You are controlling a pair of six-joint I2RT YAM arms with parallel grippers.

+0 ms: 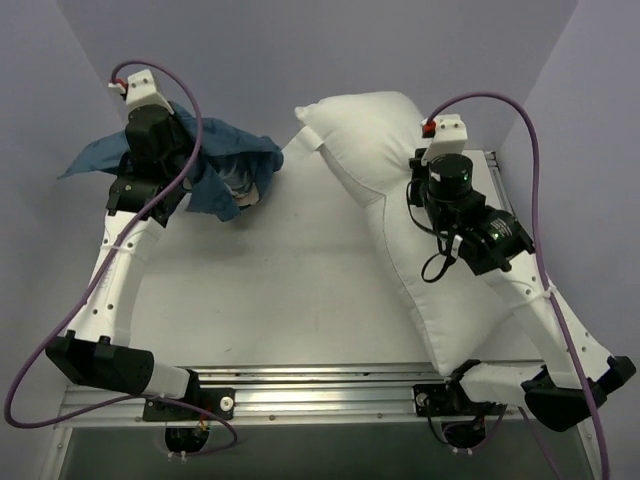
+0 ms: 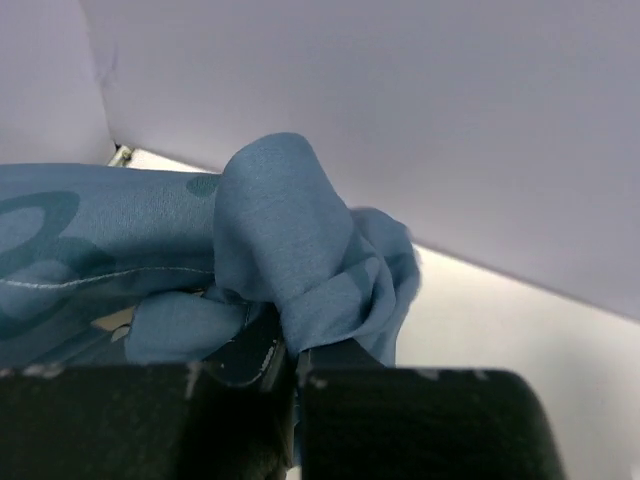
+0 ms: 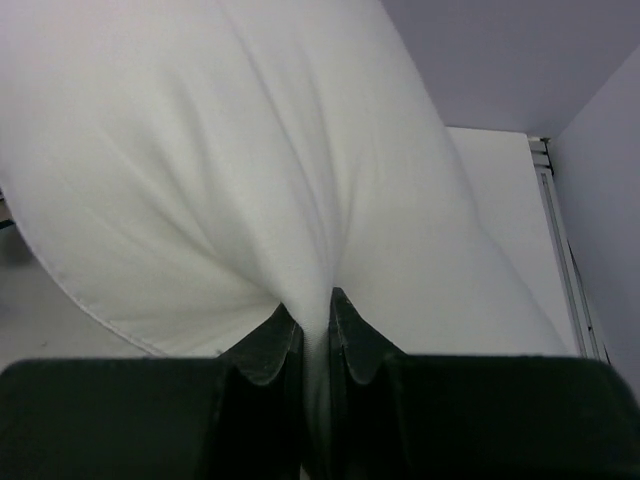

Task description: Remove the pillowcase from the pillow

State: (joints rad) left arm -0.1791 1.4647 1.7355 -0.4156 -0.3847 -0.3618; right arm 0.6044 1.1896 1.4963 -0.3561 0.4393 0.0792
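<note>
Pillowcase (image 1: 215, 165) and pillow (image 1: 400, 200) hang apart above the white table (image 1: 300, 290), a strip of bare tabletop between them, seen from the overhead camera. The blue cover hangs crumpled at the far left, held beneath the wrist of the left arm so that the fingers there are hidden from above. Its print is hard to read: only darker rounded shapes show on the cloth in the left wrist view, and a pale patch shows at its right edge from above. In that close view the left gripper (image 2: 290, 362) is pressed together on a bunched knot of the fabric, the dark fingers (image 2: 245, 362) only partly showing beneath the folds and the black gripper body blocking the bottom of the frame. The white cushion stretches diagonally on the right side, from the far centre toward the near right edge, where its lower corner slips behind the right arm's base and the metal rail (image 1: 320, 385). It is creased sharply in the middle. The right gripper (image 3: 316, 325) pinches a fold of its plain white cover, deep wrinkles fanning upward from the two dark fingertips (image 3: 270, 340). From above, the right wrist covers the spot where it grips. Purple cables (image 1: 540, 160) loop over both arms against the lavender walls (image 1: 300, 40).
</note>
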